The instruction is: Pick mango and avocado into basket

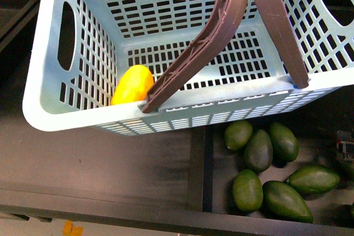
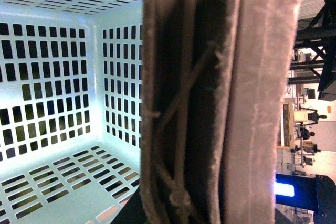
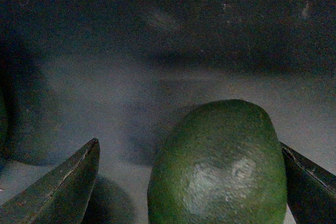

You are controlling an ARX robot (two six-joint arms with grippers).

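The pale turquoise basket [image 1: 55, 114] hangs in the air, and its brown handles [image 1: 221, 31] rise out of the top of the front view. The yellow mango [image 1: 133, 84] lies inside it against the left wall. In the left wrist view the handles [image 2: 210, 103] fill the middle. My left gripper is shut on them, with its fingers hidden behind them. My right gripper [image 3: 189, 145] is open low in the dark bin. One dark green avocado [image 3: 218, 166] sits between its fingers [image 3: 63, 187], close to one finger and apart from the other.
Several more avocados [image 1: 259, 150] lie in the dark bin at the lower right, below the basket. A dark divider [image 1: 207, 169] separates that bin from a dark compartment [image 1: 110, 164] on the left. A dark shelf edge [image 1: 166, 216] runs along the front.
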